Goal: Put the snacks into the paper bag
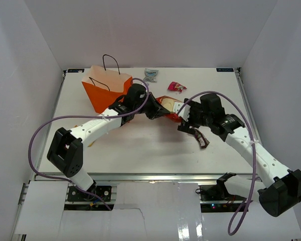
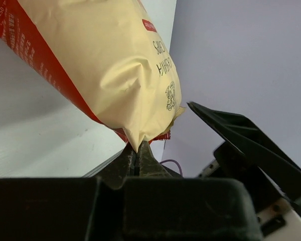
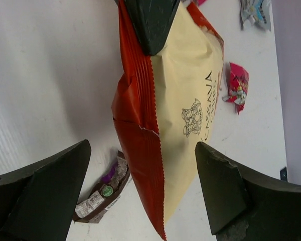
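1. The left gripper (image 2: 136, 153) is pinched tight on the crimped end seam of the chip bag (image 2: 105, 65). A flat seam gives closed fingers a sure hold, where a puffy body would likely slip.
2. The right gripper (image 3: 140, 150) stands wide, one finger on either side of the chip bag's free end. It touches neither face and holds nothing. By my reading the left arm alone carries the pack, which suits, since it is the arm nearer the paper bag (image 1: 106, 88).
3. The chip bag is mid-table between the two grippers, right of the paper bag and apart from it. Its shadow on the table (image 1: 140, 150) suggests it is lifted clear.
4. Its long axis runs left to right. The gripped seam points left and the free end points right, into the right gripper's gap.
5. The paper bag sits far left with its pale inside showing upward, so its mouth looks open. The pack will probably need to go in end first.
6. A candy bar (image 3: 103, 193) lies on the table beneath the right gripper. A magenta packet (image 1: 177, 87) and a blue packet (image 1: 150, 74) lie far, right of the paper bag.
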{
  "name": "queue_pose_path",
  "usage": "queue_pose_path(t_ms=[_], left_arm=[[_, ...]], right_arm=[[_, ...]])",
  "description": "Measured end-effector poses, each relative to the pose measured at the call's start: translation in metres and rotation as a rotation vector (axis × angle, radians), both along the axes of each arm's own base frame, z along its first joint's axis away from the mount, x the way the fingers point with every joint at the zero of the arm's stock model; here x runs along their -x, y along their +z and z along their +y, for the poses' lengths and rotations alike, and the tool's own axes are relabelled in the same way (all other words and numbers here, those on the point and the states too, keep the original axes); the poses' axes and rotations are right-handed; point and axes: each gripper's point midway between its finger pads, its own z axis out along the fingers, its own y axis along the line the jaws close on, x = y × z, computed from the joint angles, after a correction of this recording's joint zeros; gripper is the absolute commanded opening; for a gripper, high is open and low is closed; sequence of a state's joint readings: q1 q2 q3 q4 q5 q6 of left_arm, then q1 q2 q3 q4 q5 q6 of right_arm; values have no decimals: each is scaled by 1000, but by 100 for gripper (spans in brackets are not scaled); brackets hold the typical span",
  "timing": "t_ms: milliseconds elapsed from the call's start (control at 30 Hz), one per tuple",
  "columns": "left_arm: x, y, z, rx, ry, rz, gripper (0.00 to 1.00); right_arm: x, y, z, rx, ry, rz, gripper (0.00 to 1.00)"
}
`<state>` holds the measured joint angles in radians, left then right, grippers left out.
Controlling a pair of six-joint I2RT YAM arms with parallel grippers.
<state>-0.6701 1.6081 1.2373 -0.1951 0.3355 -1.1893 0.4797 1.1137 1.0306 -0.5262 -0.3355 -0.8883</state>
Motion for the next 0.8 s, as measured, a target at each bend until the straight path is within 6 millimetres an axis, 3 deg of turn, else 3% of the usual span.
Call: queue_pose_path(t_ms=[167, 333, 367, 433, 467, 533, 567, 700, 733, 800], left_arm=[[1, 6, -1, 27, -6, 20, 0], [1, 10, -2, 47, -10, 32, 0], [1, 11, -2, 51, -11, 32, 0], [0, 16, -3, 61, -15, 30, 0], [0, 18, -3, 66, -15, 29, 0], [-1, 23, -4, 77, -20, 25, 0], [-1, 25, -4, 80, -22, 23, 0], [2, 32, -6, 93, -42, 27, 0], [2, 35, -6, 95, -47, 24, 4], [2, 43, -6, 100, -59, 12, 14]], right_arm=[[-20, -26, -7, 96, -88, -66, 90], [-42, -32, -11, 143, -144, -155, 98], [-44, -34, -11, 153, -148, -165, 95], [-48, -34, -11, 166, -148, -180, 85], [-48, -34, -11, 169, -143, -183, 71], [-47, -35, -8, 167, -121, -181, 54], [-46, -35, -7, 165, -111, -177, 39], [-44, -26, -4, 157, -87, -171, 21], [-44, -23, -4, 155, -86, -170, 8], [-45, -15, -3, 146, -89, -172, 8]])
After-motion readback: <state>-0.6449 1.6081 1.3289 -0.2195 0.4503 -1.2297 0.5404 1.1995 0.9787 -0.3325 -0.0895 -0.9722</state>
